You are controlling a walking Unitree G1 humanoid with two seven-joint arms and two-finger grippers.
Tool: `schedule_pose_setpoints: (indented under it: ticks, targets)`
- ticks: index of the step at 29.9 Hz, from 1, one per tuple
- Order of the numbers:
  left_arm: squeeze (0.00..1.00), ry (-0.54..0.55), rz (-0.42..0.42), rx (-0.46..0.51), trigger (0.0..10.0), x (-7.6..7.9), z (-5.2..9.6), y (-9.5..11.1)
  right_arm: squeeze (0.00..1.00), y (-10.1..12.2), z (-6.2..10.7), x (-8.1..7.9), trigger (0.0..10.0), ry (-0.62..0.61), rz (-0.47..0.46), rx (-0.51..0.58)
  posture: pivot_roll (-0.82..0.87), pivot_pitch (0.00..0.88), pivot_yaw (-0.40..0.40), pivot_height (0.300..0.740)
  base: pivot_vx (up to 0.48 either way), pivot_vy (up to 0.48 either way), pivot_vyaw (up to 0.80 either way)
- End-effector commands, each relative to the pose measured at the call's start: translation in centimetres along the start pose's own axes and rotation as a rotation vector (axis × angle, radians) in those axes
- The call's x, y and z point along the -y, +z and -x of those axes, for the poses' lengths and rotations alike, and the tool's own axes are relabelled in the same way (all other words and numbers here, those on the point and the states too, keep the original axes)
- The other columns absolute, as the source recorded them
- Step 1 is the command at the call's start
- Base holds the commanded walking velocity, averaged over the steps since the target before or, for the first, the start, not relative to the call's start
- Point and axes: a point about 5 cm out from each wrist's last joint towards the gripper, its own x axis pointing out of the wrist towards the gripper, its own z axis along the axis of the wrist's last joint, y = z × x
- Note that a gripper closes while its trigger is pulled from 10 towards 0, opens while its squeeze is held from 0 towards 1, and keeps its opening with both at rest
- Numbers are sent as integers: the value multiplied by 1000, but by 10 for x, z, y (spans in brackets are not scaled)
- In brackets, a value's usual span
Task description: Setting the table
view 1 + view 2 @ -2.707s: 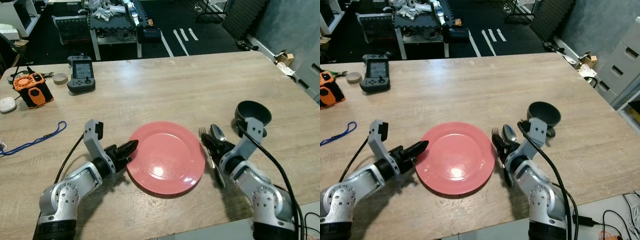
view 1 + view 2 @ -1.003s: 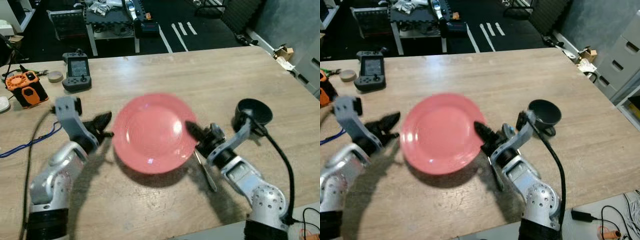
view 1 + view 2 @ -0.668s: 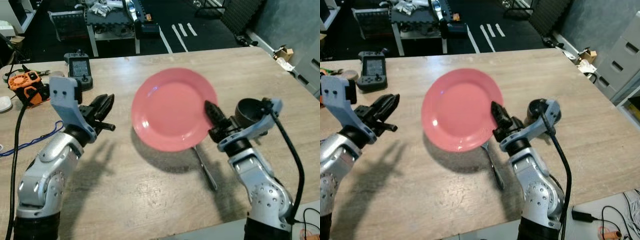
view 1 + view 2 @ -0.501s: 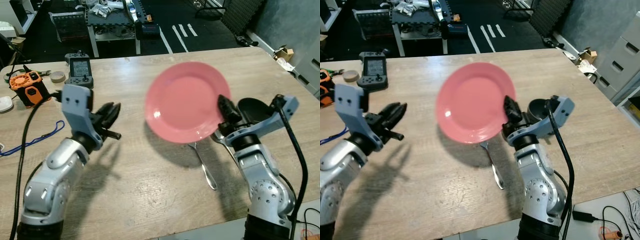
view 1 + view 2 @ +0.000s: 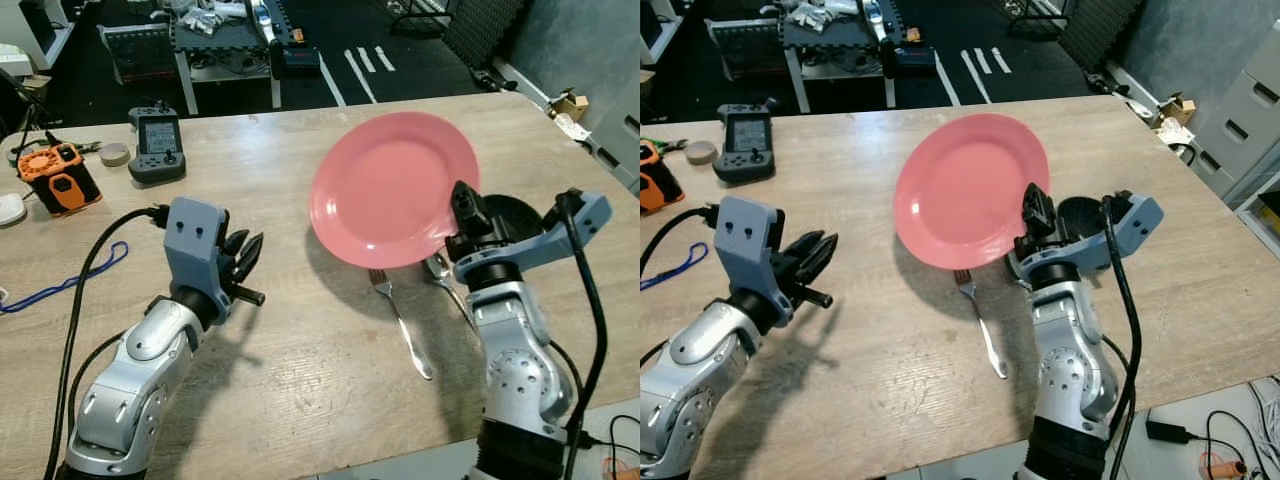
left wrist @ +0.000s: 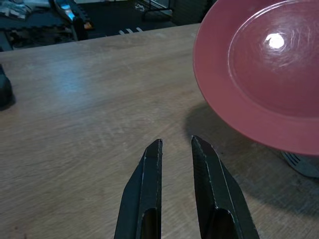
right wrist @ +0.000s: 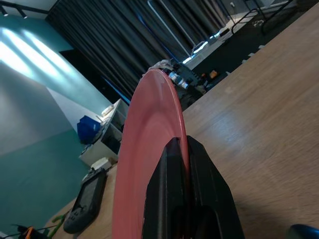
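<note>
Plate (image 5: 392, 187), pink, lifted clear of the table (image 5: 300, 330) and tilted, right claw (image 5: 462, 213) clamped on its near rim. Fork (image 5: 400, 322) and spoon (image 5: 447, 283) lie below it (bowl (image 5: 517, 219) behind the claw). Left claw (image 6: 175, 164) hovers empty, fingers slightly parted.

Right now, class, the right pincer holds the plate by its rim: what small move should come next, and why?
Probably keep the plate raised and carry it further right. The right pincer grips its rim, tilted in the air, with the fork and spoon below; the left pincer is free.
</note>
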Motion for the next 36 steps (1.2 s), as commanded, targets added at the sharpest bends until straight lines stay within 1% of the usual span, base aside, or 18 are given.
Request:
schedule_pose_setpoints:
  ticks: [1,8,13,16,17,18,19,20,21,22,24,26,29,31,36]
  targets:
    - [0,12,-2,-8,10000,-2,0,-3,0,-2,1,2,10000,-9,2,1,29,71,72,740,0,0,0]
    - [0,29,-17,-10,10000,-2,-3,-4,0,-3,1,5,10000,-21,-4,-4,28,70,76,740,0,0,-63]
    - [0,31,-23,-14,10000,-1,-4,-5,0,-1,0,10,10000,-50,-31,8,30,70,77,740,0,0,-800]
    - [0,32,-23,-15,10000,-1,-4,-5,0,4,-1,12,10000,-40,-53,28,30,70,78,740,0,0,-800]
    - [0,32,-23,-15,10000,-1,-4,-5,0,7,-1,12,10000,-26,-76,35,30,70,78,740,0,0,-800]
    - [0,32,-23,-16,10000,-1,-4,-5,0,10,-2,10,10000,9,-119,37,30,70,78,740,0,0,-800]
    - [0,32,-24,-15,10000,-1,-4,-5,0,17,-1,7,10000,79,-227,53,31,69,79,740,0,0,-800]
    - [0,32,-25,-15,10000,-1,-4,-6,0,22,0,4,10000,132,-300,66,31,69,79,740,0,0,-800]
    - [0,31,-25,-15,10000,-1,-4,-6,0,30,2,1,10000,203,-366,86,29,69,80,740,0,0,-800]
    - [0,31,-25,-15,10000,-1,-5,-6,0,34,4,-1,10000,246,-401,99,29,69,80,740,0,0,-800]
    - [0,31,-26,-15,10000,-1,-5,-6,0,42,6,-3,10000,292,-428,122,29,69,82,740,0,0,-800]
    - [0,29,-26,-16,10000,-1,-5,-6,0,44,7,-3,10000,308,-435,129,29,69,82,740,0,0,-800]
    - [0,26,-26,-17,10000,0,-6,-7,0,47,7,1,10000,293,-442,141,27,69,82,740,0,0,-800]
    - [0,23,-27,-19,10000,1,-6,-8,0,47,7,7,10000,264,-445,149,29,69,82,740,0,0,-800]
    - [0,21,-27,-20,10000,1,-6,-8,0,46,10,10,10000,269,-460,124,27,67,85,740,0,0,-800]
